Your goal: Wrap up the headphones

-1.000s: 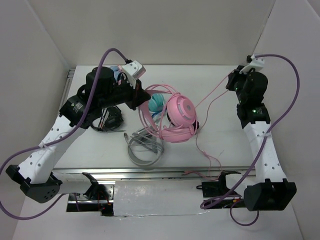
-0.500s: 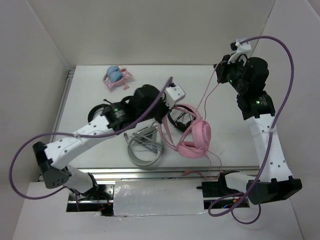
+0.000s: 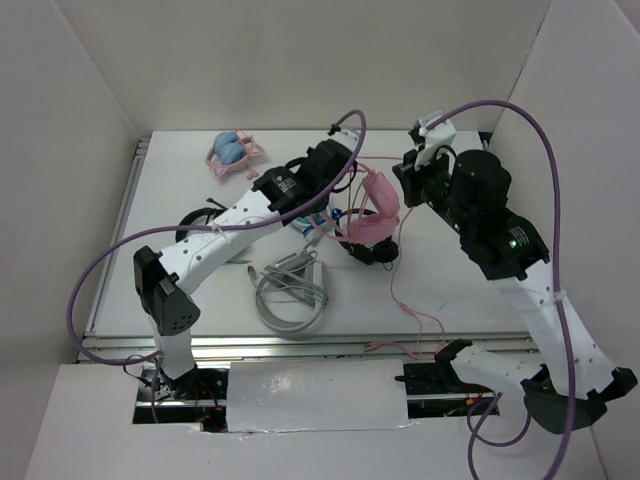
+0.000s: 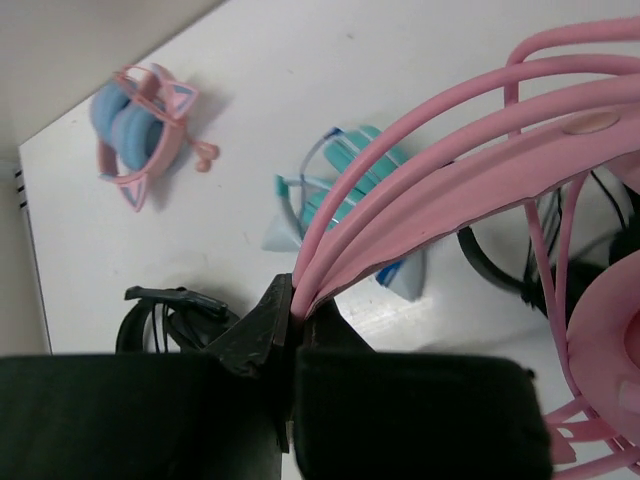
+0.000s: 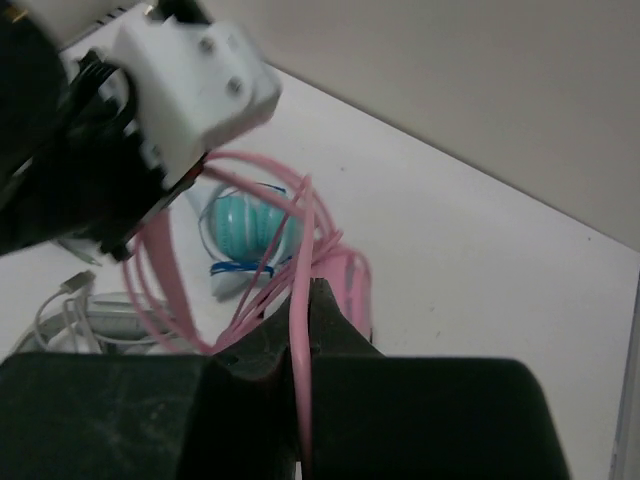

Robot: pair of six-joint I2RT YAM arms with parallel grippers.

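Left hand [image 4: 293, 318] clamps the pink headband [image 4: 450, 150] of the large all-pink padded over-ear headphones [image 3: 376, 212], which hang just beyond it. Right hand [image 5: 302, 340] pinches their thin pink cable [image 5: 298, 240]. A taut pull could slip the cable free or snag the small teal headphones [image 4: 350, 190] below.

Your left gripper [image 4: 296, 305] has lowered the headphones [image 3: 378, 212] from centre toward twelve o'clock. Your right gripper [image 5: 301, 292] has swung toward nine o'clock, drawing the cable [image 5: 303, 230] in beside them.
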